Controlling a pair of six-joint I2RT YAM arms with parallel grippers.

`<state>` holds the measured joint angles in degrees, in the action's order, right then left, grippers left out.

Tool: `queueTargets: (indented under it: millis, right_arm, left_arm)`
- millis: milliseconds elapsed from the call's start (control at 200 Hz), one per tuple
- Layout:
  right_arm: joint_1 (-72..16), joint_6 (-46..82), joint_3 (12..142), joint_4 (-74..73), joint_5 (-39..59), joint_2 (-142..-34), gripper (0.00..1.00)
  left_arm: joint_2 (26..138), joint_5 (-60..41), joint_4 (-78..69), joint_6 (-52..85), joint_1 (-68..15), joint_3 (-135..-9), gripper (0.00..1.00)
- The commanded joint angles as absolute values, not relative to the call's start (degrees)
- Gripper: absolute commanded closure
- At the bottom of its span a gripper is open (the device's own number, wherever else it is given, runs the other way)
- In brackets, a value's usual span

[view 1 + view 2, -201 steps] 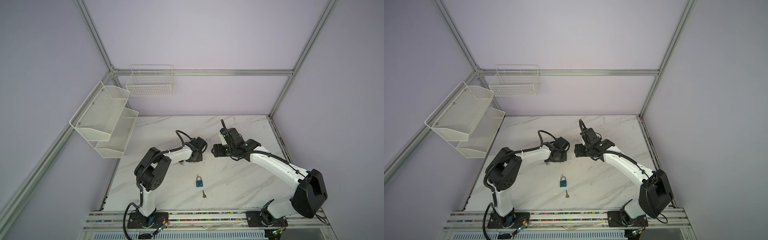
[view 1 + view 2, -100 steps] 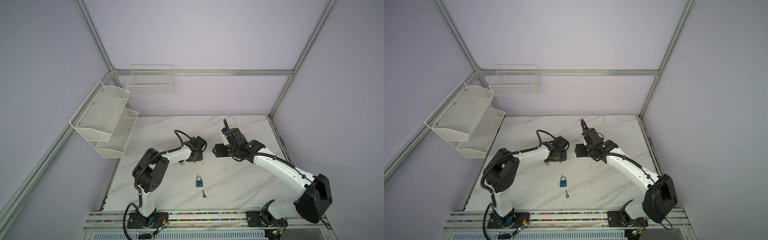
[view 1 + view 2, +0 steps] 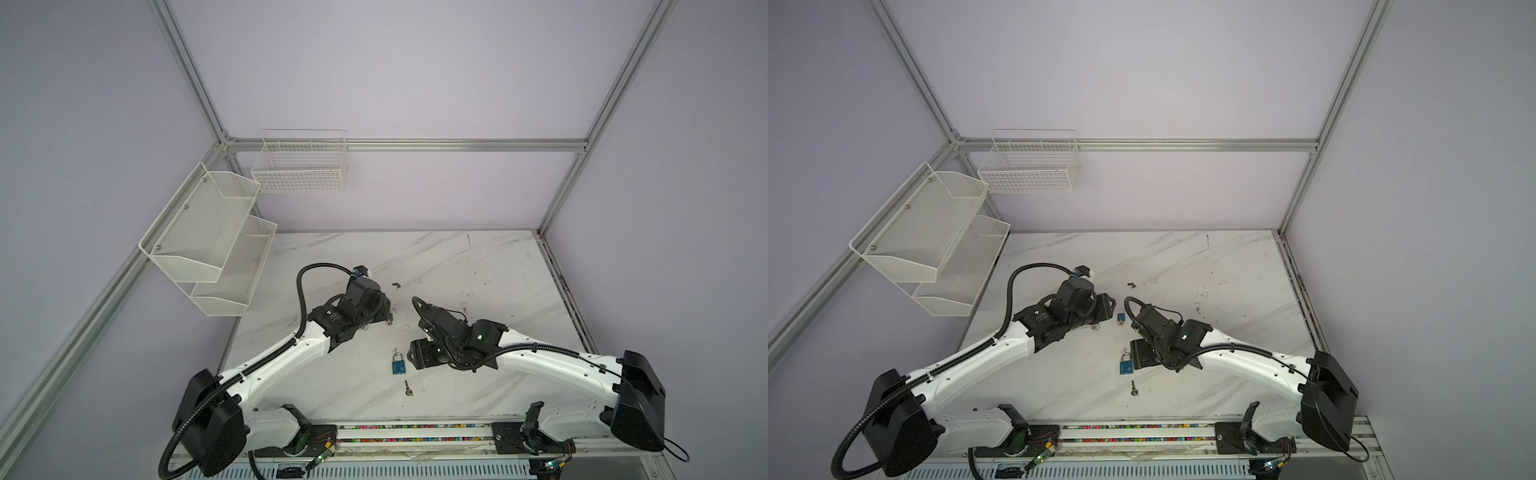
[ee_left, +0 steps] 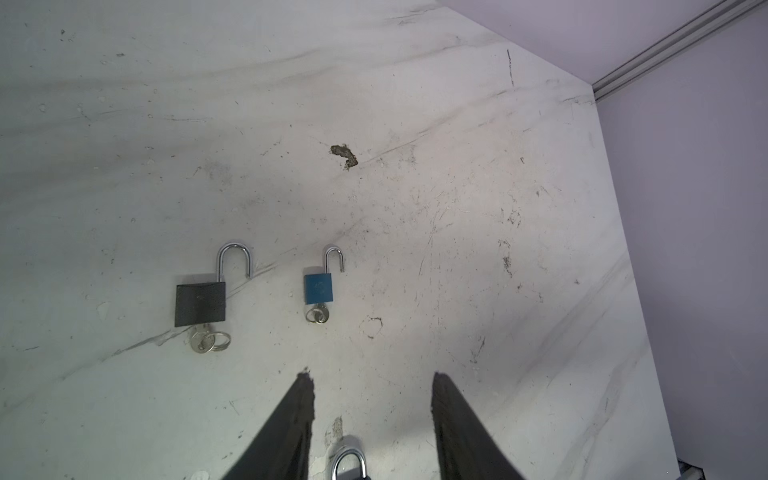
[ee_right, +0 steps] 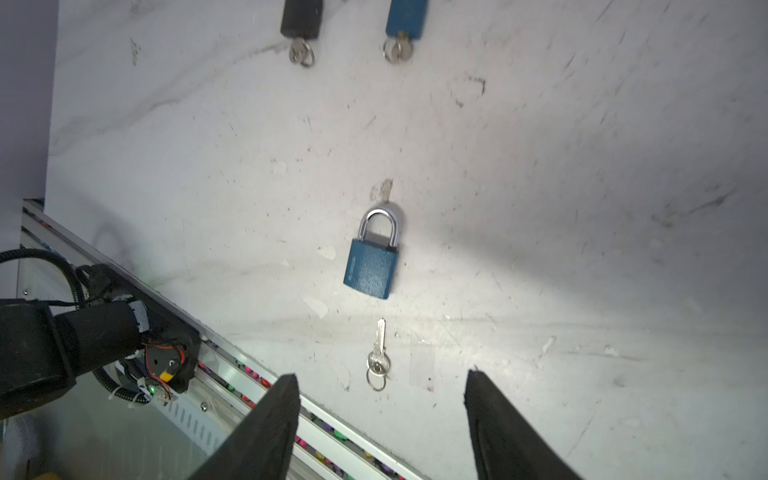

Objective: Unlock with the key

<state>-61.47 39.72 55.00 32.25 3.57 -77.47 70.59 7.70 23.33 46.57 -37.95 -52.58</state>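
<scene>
- Three padlocks lie on the tabletop (image 3: 478, 270). The black padlock (image 4: 200, 303) and the small blue padlock (image 4: 318, 287) lie side by side around the middle of the tabletop. Each has its shackle sprung and a key in its base.
- Task item: the closed blue padlock (image 3: 398, 363) lies flat near the middle of the tabletop, toward the near edge. Its shackle points far and its base points near.
- The loose key (image 3: 409, 388) lies just nearer than that base and apart from it. Its long axis runs near to far, with the blade toward the lock and the ring toward the near rail.
- Right gripper (image 5: 381, 374): jaws well apart, nothing held. In both top views it hangs just to the right of the closed lock. The right wrist view shows key and lock roughly in one line ahead of the jaws.
- Left gripper (image 4: 374, 374): jaws partly spread, nothing held. It sits farther back, by the open pair.
- Judgement: the right arm is nearer to the key. The pickup calls for a short reach leftward and toward the near edge.
</scene>
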Motion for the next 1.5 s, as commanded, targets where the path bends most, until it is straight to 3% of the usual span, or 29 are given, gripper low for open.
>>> queueTargets:
  millis: [0, 240, 780, 1185, 1495]
  right_arm:
    - [-65.4, 46.0, 50.8, 30.2, 2.2, -76.8, 0.38]
    - [-71.4, 43.3, 49.2, 26.4, 2.2, -82.1, 0.48]
    - [-72.7, 35.4, 52.8, 25.2, -0.9, -91.9, 0.66]
    - [-73.2, 33.8, 52.1, 24.9, -0.9, -94.5, 0.73]
    - [-73.2, 33.7, 51.0, 25.9, -1.6, -93.1, 0.89]
  left_arm:
    - [66.3, 5.9, 20.9, 48.5, -37.5, -47.0, 0.54]
    - [59.0, 5.6, 16.7, 54.0, -37.5, -39.5, 0.54]
    - [55.9, 8.5, 16.5, 57.4, -37.5, -36.5, 0.53]
    - [55.6, 9.4, 16.7, 58.2, -37.2, -35.7, 0.53]
    - [56.6, 8.1, 15.3, 58.9, -36.8, -35.6, 0.53]
